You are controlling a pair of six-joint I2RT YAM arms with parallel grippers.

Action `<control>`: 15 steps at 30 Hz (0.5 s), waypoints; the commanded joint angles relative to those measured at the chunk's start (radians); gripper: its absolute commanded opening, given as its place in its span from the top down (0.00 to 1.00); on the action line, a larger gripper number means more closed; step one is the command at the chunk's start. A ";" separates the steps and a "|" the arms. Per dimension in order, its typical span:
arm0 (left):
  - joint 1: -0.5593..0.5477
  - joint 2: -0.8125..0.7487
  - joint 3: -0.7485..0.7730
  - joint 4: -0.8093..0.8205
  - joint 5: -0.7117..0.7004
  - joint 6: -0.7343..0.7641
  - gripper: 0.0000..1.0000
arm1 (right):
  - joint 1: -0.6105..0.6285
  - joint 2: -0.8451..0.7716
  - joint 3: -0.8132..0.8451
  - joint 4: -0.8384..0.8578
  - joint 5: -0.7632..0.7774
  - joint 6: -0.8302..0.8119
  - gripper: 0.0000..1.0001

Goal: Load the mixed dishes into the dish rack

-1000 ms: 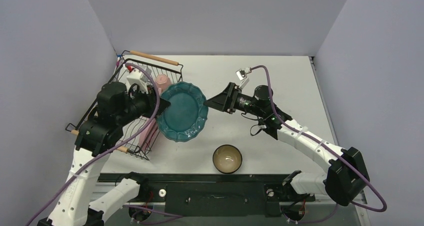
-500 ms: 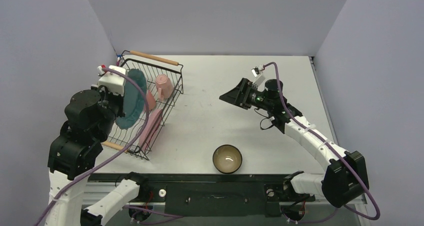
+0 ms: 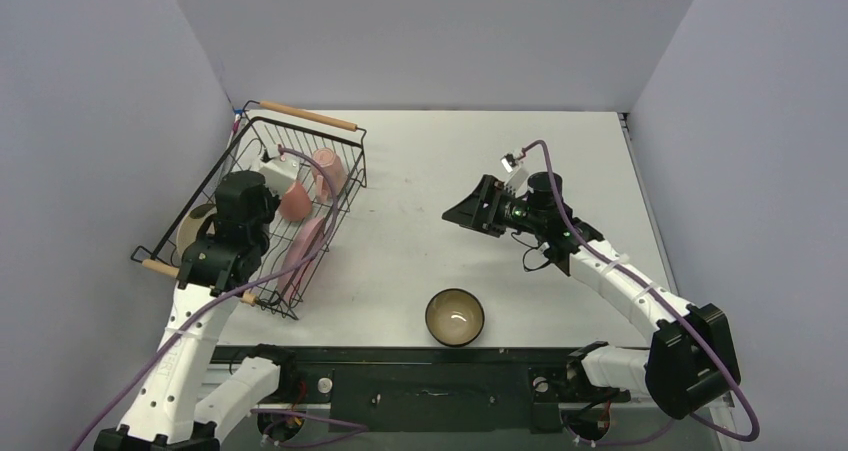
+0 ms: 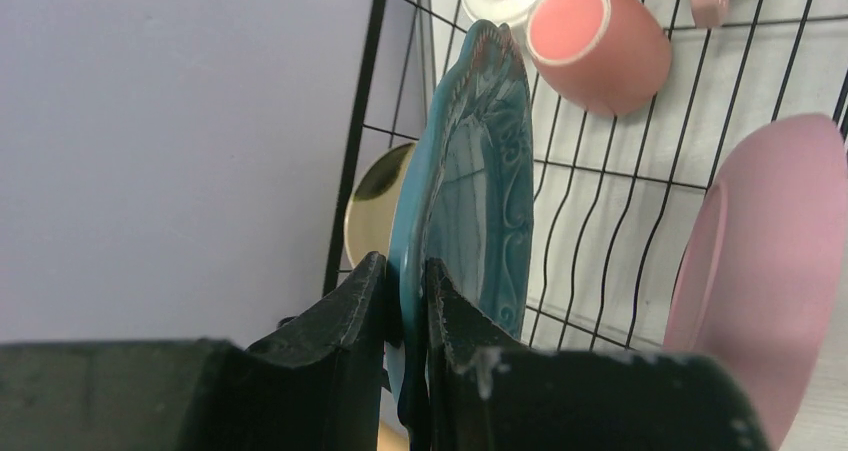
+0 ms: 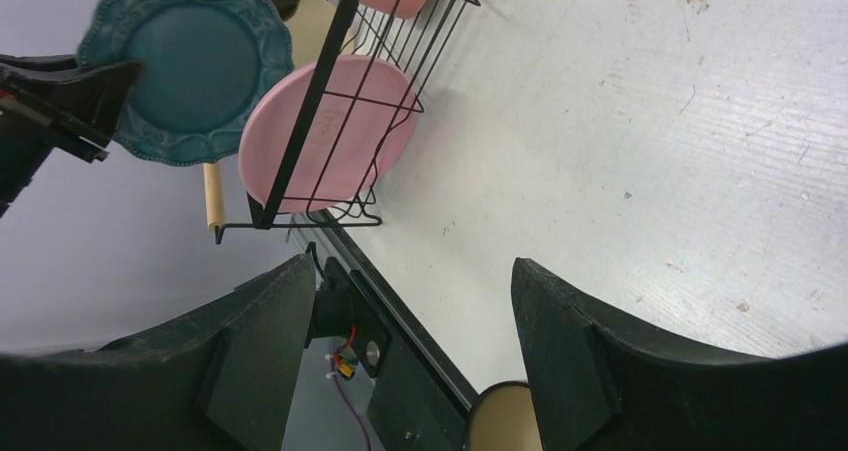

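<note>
**Teal plate held on edge at the rack's left wall**

From above, the rack (image 3: 308, 117) sits at the left of the table (image 3: 520, 151). The left arm (image 3: 190, 321) bends over it, wrist above the basket, hiding its claw and load. A pink plate (image 3: 305, 243) leans on edge by the rack's right wall. The bowl (image 3: 455, 316), dark outside and cream inside, rests near the front edge. It is well apart from the right claw (image 3: 455, 211), which hovers mid-table on the outstretched right arm (image 3: 620, 281), pointing toward the rack.

At the left wrist, the teal plate (image 4: 480, 171), scalloped and embossed, stands on edge with the left claw (image 4: 405, 281) clenched on its rim. It is just beside the left wall, with a cream plate (image 4: 372, 206) behind and a pink mug (image 4: 600, 46) beyond. Whether its far edge touches the wires cannot be told.

At the right wrist, the jaws are spread wide and hold nothing. The teal plate's face shows beyond them, beside the pink plate.
</note>
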 commanded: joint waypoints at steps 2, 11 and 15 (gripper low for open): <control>0.032 -0.061 -0.084 0.234 0.001 0.018 1.00 | -0.009 -0.014 -0.027 0.046 -0.028 -0.010 0.33; 0.034 -0.176 -0.333 0.362 -0.009 0.105 1.00 | -0.009 0.014 -0.043 0.094 -0.047 0.005 0.33; 0.033 -0.158 -0.338 0.347 0.003 0.080 1.00 | -0.009 0.034 -0.043 0.110 -0.069 0.009 0.33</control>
